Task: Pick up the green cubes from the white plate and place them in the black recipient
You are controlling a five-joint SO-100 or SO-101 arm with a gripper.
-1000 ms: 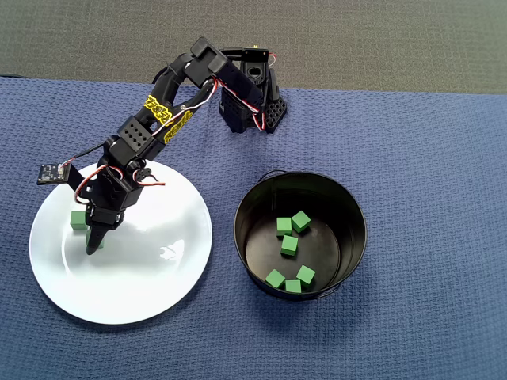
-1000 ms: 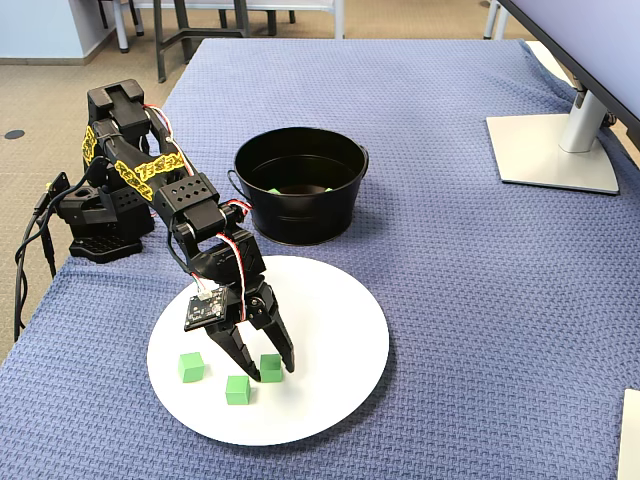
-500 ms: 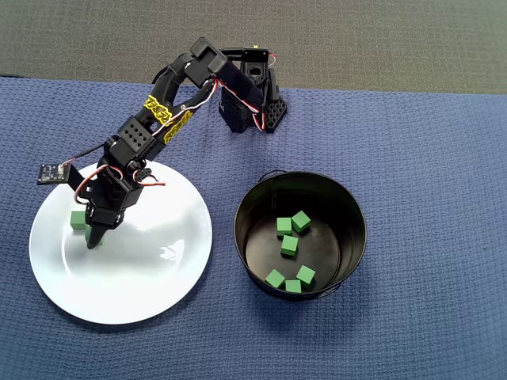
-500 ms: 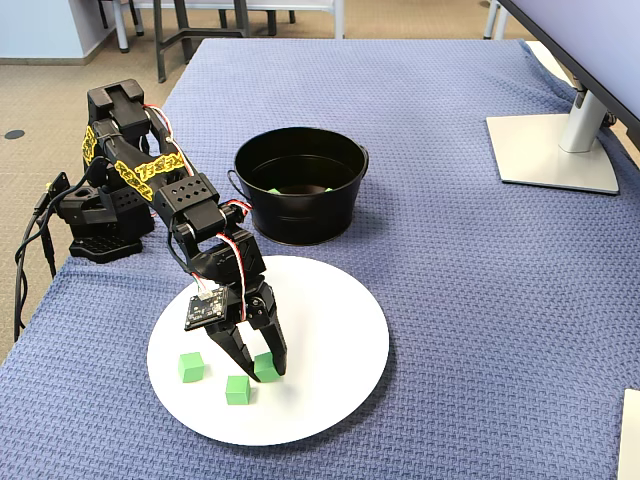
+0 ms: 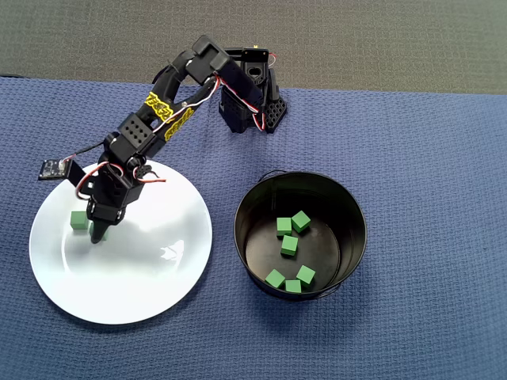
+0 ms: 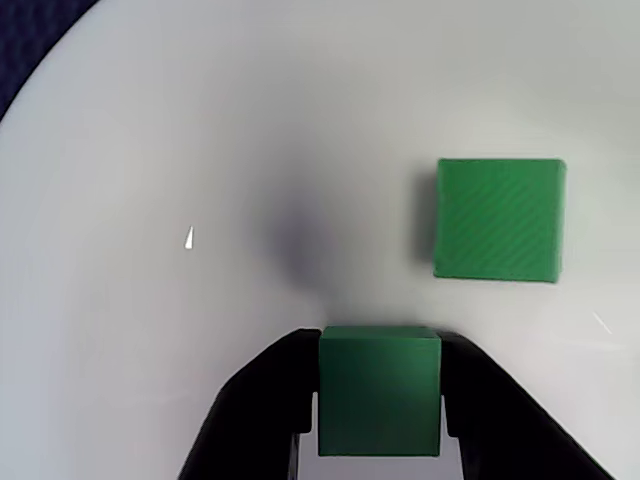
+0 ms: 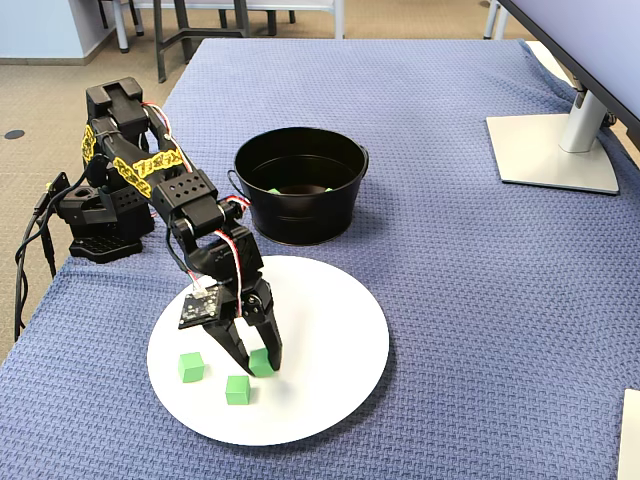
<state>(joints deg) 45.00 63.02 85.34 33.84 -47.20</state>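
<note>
The gripper (image 6: 380, 400) is closed on one green cube (image 6: 380, 395): in the wrist view the two black fingers (image 6: 262, 415) press against the left and right faces of this cube, and the white plate (image 6: 200, 150) fills the background. In the fixed view the same held cube (image 7: 261, 362) sits between the fingertips, low over the plate (image 7: 330, 320); whether it touches the plate or is a little above it, I cannot tell.

Taking the white plate as the landmark, two more cubes lie on it in the fixed view: one near its left edge (image 7: 191, 367) and one near its front edge (image 7: 237, 389), just beside the gripper. They are apart from each other and from the held cube. In the wrist view only one loose cube (image 6: 500, 218) shows, above and to the right of the held one, not touching it. In the overhead view one loose cube (image 5: 78, 220) shows on the left part of the plate (image 5: 150, 277), just beside the gripper (image 5: 97, 236).

The black recipient (image 5: 352, 210) stands to the right of the plate in the overhead view, near it but not touching. Inside it lie six green cubes (image 5: 290, 245), spread over the bottom. The arm's base (image 5: 252, 99) stands beyond the plate on the blue cloth (image 5: 436, 158).
</note>
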